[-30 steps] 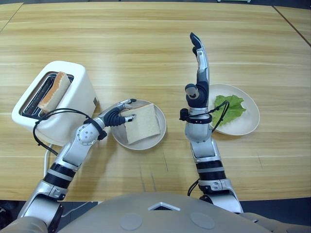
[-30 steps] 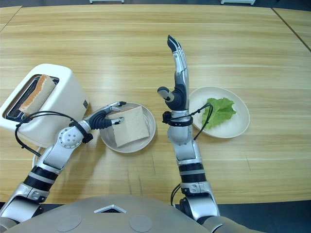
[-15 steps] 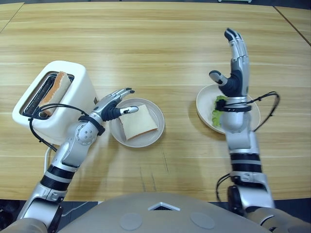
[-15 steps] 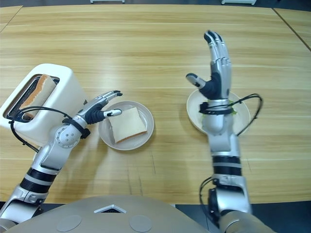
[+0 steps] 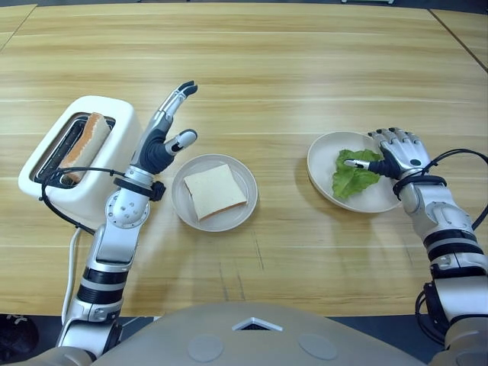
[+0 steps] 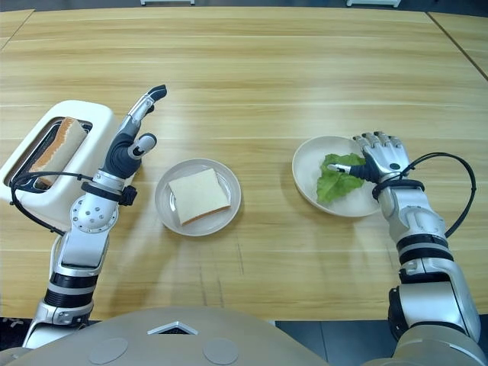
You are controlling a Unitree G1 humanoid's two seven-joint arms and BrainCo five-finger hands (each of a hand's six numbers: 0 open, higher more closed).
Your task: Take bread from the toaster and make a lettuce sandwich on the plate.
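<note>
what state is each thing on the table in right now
toaster: upright, one slot loaded
toaster slice: standing up out of the slot
plate slice: lying flat on the centre plate
lettuce: lying on the right plate
left robot hand: open, raised beside the toaster, empty
right robot hand: on the lettuce, grip unclear

Lower half of bread (image 5: pixel 85 139) inside toaster (image 5: pixel 126 152)
</note>
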